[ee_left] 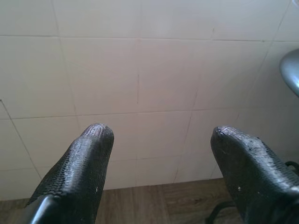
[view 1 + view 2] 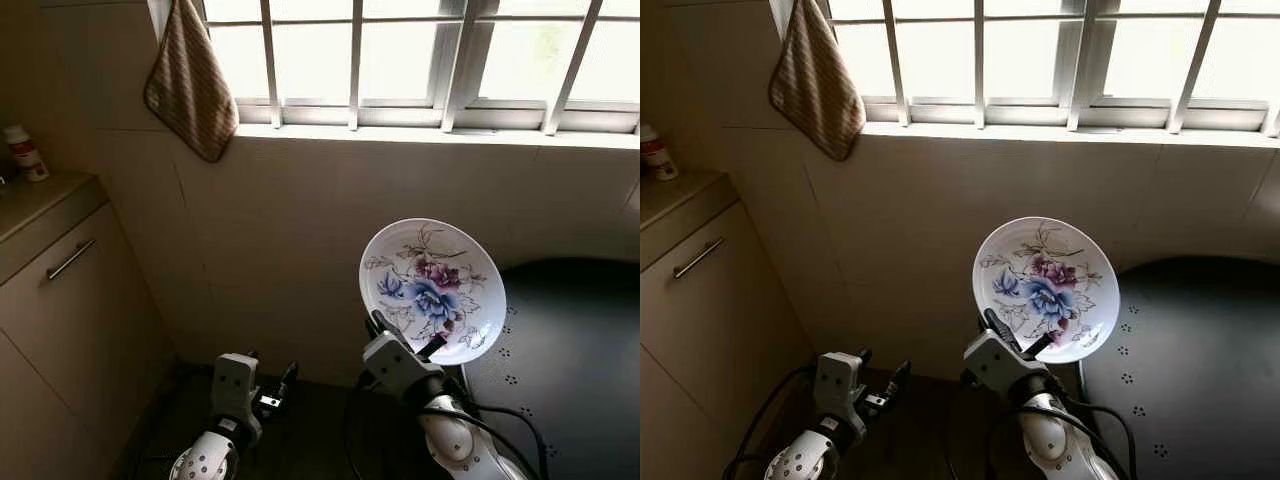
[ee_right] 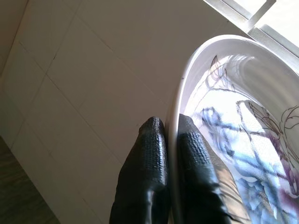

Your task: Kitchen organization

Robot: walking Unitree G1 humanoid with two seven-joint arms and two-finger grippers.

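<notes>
Right now your plate (image 2: pixel 433 289), white with blue and purple flowers painted inside, is held up in the air on edge, its painted face turned toward the head camera. It hangs in front of the tiled wall (image 2: pixel 290 250) below the window sill, and just beside the dark round table (image 2: pixel 570 350) that sits on the robot's right. Your right gripper (image 2: pixel 408 342) is pinching the plate's lower rim: in the right wrist view the two black fingers (image 3: pixel 147 177) are pressed close together with the thin white rim caught between them, one on the back and one on the painted side.

Your left gripper (image 2: pixel 270 378) sits low, to the left of the plate and well apart from it, its fingers (image 1: pixel 86 163) spread wide with nothing between them, pointing at the wall tiles and the wood-look floor. Further left you have a beige cabinet (image 2: pixel 70 320) with a metal handle and a small bottle (image 2: pixel 24 152) on top. A striped cloth (image 2: pixel 190 85) hangs by the barred window (image 2: pixel 420 60).
</notes>
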